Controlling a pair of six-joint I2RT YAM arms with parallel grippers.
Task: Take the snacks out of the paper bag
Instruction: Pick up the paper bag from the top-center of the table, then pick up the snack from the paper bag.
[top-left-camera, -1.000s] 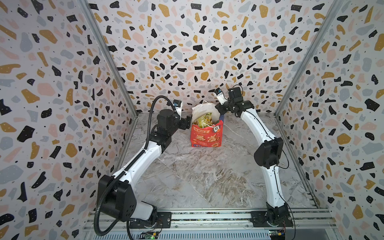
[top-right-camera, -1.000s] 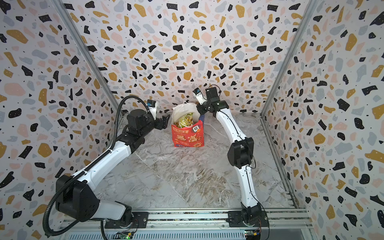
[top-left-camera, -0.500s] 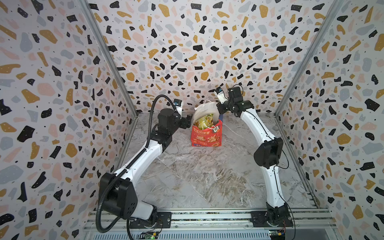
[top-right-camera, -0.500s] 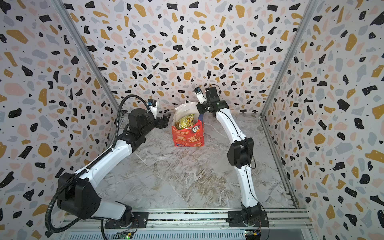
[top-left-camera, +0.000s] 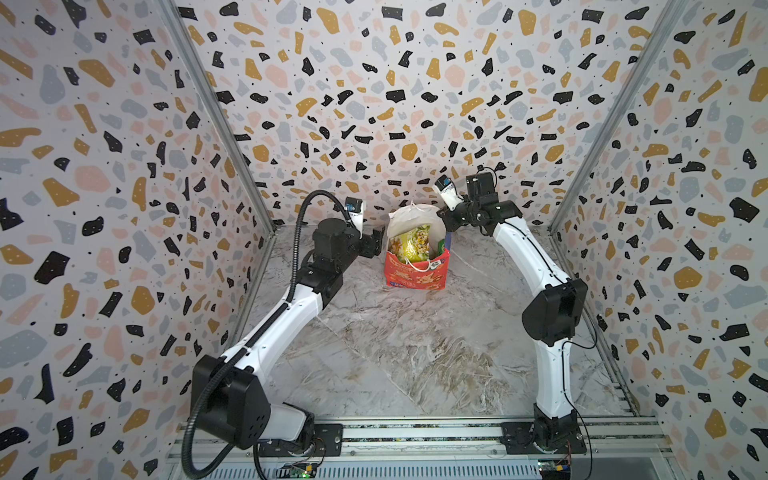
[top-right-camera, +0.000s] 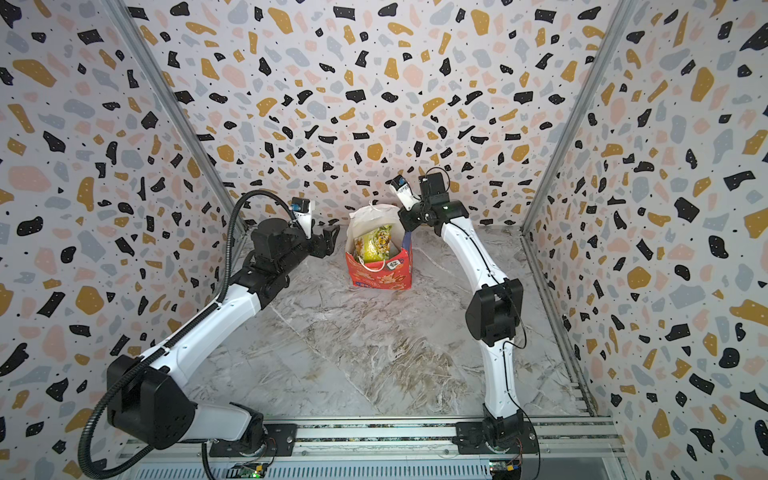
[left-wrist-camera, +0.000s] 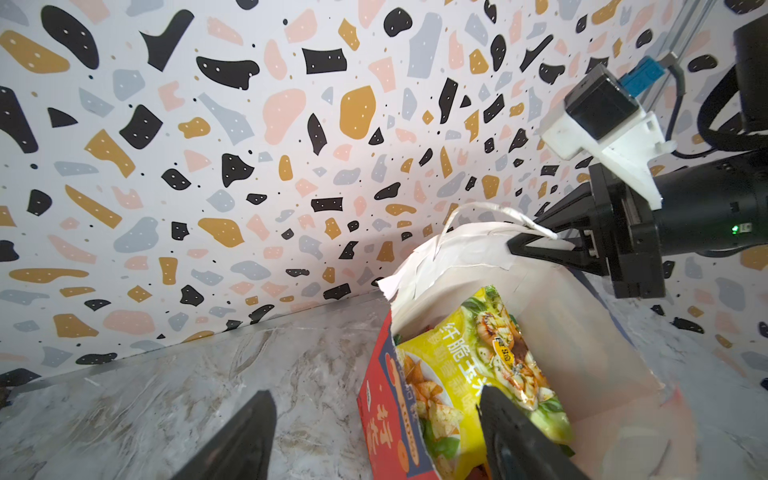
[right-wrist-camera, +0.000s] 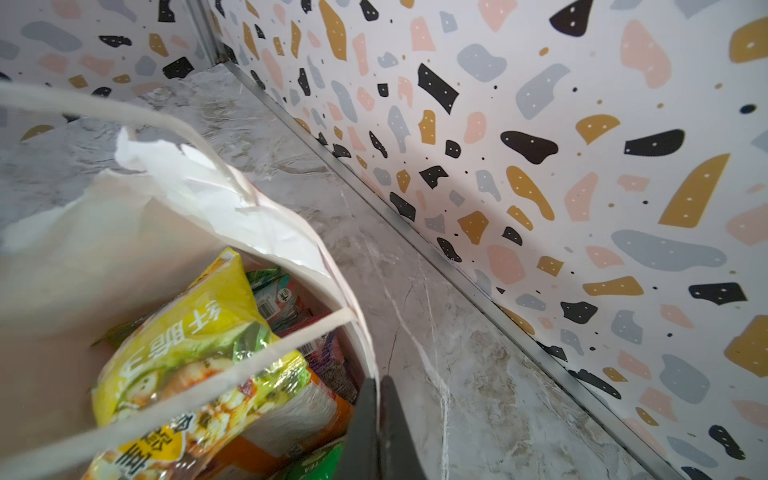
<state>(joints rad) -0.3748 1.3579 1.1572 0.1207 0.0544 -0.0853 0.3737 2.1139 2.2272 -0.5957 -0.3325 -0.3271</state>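
The red paper bag (top-left-camera: 415, 276) (top-right-camera: 380, 276) stands upright at the back of the table, its white inside showing. The snacks lie inside it, with a yellow packet (top-left-camera: 411, 245) (top-right-camera: 376, 245) (left-wrist-camera: 478, 357) (right-wrist-camera: 187, 332) on top. Orange (right-wrist-camera: 291, 415), green (right-wrist-camera: 320, 461) and purple (right-wrist-camera: 328, 357) packets lie under it. My left gripper (top-left-camera: 376, 245) (left-wrist-camera: 376, 392) is open at the bag's left side. The red wall (left-wrist-camera: 374, 415) stands between its fingers, one finger over the yellow packet, the other outside. My right gripper (top-left-camera: 442, 216) (right-wrist-camera: 377, 384) (left-wrist-camera: 528, 245) is shut on the bag's white rim (right-wrist-camera: 349, 316).
The terrazzo back wall (top-left-camera: 374, 124) stands close behind the bag, and side walls (top-left-camera: 124, 208) close in both flanks. A white cord handle (left-wrist-camera: 490, 208) arches above the rim near my right gripper. The marble tabletop (top-left-camera: 415, 353) stretches in front of the bag.
My right gripper has closed onto the bag's rim. The left jaws have narrowed slightly. The left arm has barely shifted; the right arm has moved a little to the right.
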